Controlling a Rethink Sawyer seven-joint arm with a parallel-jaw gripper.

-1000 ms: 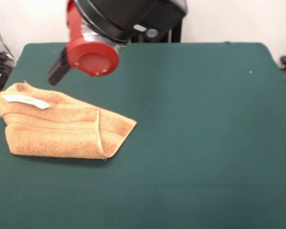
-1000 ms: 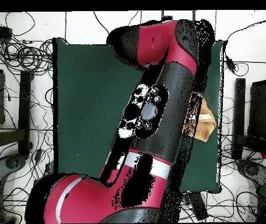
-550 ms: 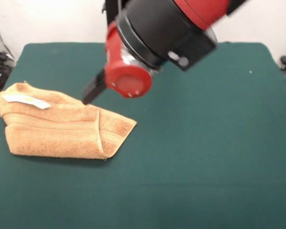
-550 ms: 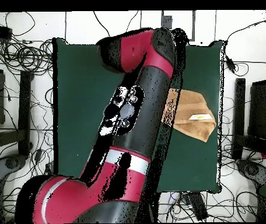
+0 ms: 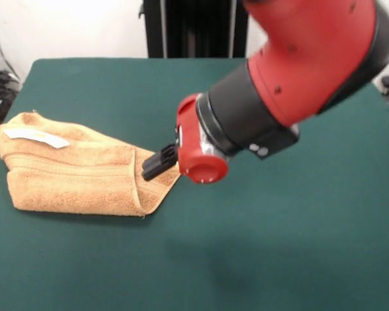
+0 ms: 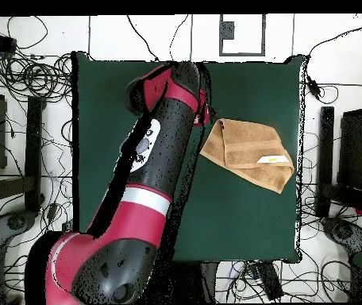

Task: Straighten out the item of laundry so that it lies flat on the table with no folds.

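The item of laundry (image 5: 78, 173) is an orange-tan towel lying folded over itself at the left side of the green table (image 5: 279, 246). Its white tag (image 5: 35, 136) faces up near the far left corner. A fold edge runs across its right part. My gripper (image 5: 159, 163) shows as a black block right over the towel's right-hand corner, below the red wrist. Whether it touches the cloth is unclear. In the overhead view the towel (image 6: 248, 151) lies whole near the table's (image 6: 105, 119) right edge, with the arm's end beside its left corner.
The thick red and black arm (image 5: 298, 84) spans the table's middle and right. A black post (image 5: 181, 29) stands behind the table. Cables and stands (image 6: 25, 87) surround the table; the towel lies close to the table's edge (image 6: 299, 159).
The arm has swung from above the towel's far left side across to its right corner and dropped lower. In the overhead view it no longer covers the towel. The towel has not moved.
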